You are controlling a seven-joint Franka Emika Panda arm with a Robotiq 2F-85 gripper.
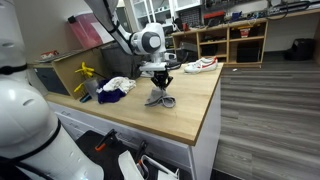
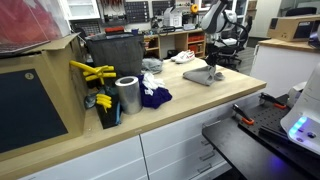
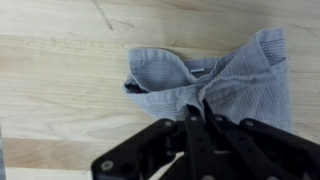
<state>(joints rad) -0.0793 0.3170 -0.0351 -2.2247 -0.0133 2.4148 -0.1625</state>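
My gripper (image 3: pixel 197 112) is shut on a grey-blue cloth (image 3: pixel 215 75), pinching a fold of it on the wooden tabletop (image 3: pixel 60 90). In an exterior view the gripper (image 1: pixel 159 88) stands straight down over the cloth (image 1: pixel 160 99) near the middle of the table. In both exterior views the cloth is bunched up under the fingers; it also shows in an exterior view (image 2: pixel 203 76) below the gripper (image 2: pixel 211 64). The fingertips are partly buried in the fabric.
A white and dark-blue cloth pile (image 1: pixel 115 87) lies beside a metal cylinder (image 2: pixel 127 95) and yellow tools (image 2: pixel 92 71). A white shoe with red trim (image 1: pixel 199 66) lies at the table's far end. A dark bin (image 2: pixel 115 55) stands behind. Shelves (image 1: pixel 235 40) line the back.
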